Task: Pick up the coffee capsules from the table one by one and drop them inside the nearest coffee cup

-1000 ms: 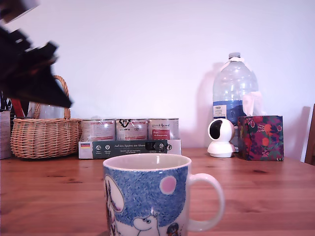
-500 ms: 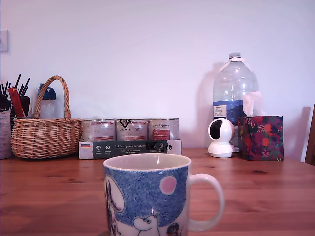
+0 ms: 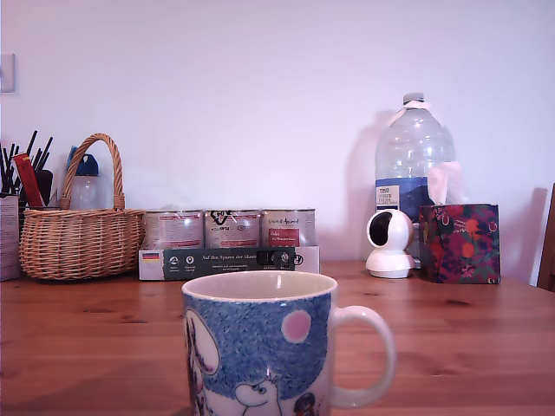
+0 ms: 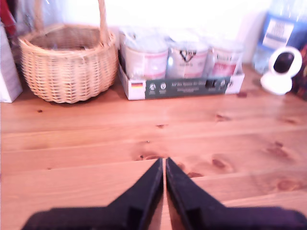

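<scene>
The brown wooden tabletop [image 3: 486,338] with visible grain and dark knots fills the lower part of both views. In the exterior view, the large white ceramic mug [image 3: 257,345] with a speckled blue band, a pink dot and a white loop handle stands nearest the camera, its handle toward that view's right. Behind it, against the wall, a big clear plastic water bottle [image 3: 413,165] rises at the exterior view's right, and a woven wicker basket [image 3: 80,234] with a hoop handle sits at its left. Between them a cardboard tray of silver labelled tins [image 3: 229,229] stands. A small white round camera [image 3: 388,243] rests just beside the bottle.

The black end effector [image 4: 164,165] shows only in the wrist view, its two fingers pressed together, tips touching, nothing between them, over bare wood. The mug does not appear in the wrist view, so their relative placement cannot be told.
</scene>
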Available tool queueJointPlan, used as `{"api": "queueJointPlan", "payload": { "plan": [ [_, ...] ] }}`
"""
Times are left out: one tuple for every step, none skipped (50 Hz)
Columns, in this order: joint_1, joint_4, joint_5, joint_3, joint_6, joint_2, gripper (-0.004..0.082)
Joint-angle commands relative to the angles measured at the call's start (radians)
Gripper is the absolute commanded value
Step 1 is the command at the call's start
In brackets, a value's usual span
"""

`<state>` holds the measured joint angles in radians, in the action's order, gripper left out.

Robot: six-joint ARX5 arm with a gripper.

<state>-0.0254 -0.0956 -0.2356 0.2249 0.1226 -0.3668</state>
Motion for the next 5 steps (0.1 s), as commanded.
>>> {"api": "queueJointPlan", "payload": {
  "plan": [
    [0.002,-0.013,0.002,-0.023,0.010,0.035,-0.0011],
    [0.002,-0.019,0.002,-0.023,0.009,0.048,-0.0011],
    [0.002,-0.024,0.004,-0.023,0.009,0.064,-0.0011],
    [0.002,-0.028,0.006,-0.023,0.010,0.076,-0.0011],
    [0.002,-0.033,0.010,-0.023,0.010,0.089,-0.0011]
  ]
}}
